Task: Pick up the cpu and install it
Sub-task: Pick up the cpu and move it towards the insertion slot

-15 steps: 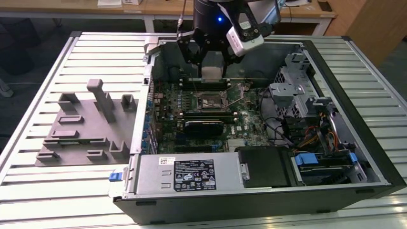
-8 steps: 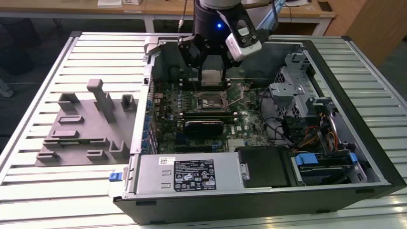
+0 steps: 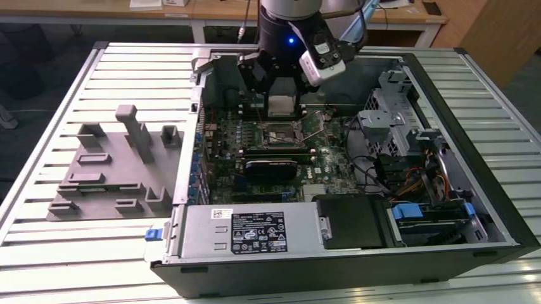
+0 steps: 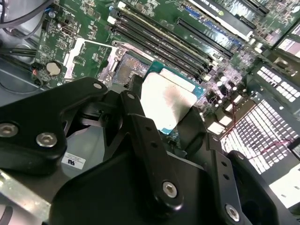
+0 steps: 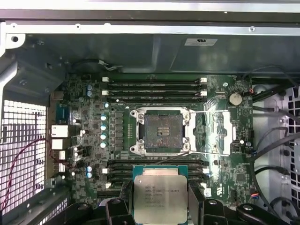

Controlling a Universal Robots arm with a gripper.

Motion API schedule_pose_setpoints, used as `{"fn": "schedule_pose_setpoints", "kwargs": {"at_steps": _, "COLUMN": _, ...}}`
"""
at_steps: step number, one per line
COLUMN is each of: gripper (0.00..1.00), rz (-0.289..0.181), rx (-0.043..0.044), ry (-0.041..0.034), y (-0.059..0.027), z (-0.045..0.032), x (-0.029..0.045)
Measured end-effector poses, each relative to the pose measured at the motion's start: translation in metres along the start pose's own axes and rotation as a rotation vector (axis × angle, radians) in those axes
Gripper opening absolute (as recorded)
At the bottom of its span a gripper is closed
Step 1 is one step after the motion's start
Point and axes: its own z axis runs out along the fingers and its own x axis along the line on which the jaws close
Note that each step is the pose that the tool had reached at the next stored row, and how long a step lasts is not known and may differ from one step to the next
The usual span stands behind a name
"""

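A pale slatted metal table [image 3: 127,63] carries an open black computer case [image 3: 507,221]. Above its empty silver-framed socket [image 5: 162,130], the black gripper [image 5: 161,206] clamps the flat, silver-topped square cpu [image 5: 161,192] by opposite edges. The chip is probably light, stiff and delicate underneath, so edge holds suit it.

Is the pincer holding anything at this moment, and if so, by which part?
Yes: the pincer holds the cpu by two opposite side edges, its silver top showing, not yet in the open socket.
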Motion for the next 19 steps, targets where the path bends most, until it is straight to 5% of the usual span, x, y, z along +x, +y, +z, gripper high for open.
{"fn": "schedule_pose_setpoints", "kwargs": {"at_steps": 19, "gripper": 0.55, "rz": 0.000, "rx": 0.0002, "ry": 0.0041, "y": 0.0120, "z": 0.0280, "x": -0.0021}}
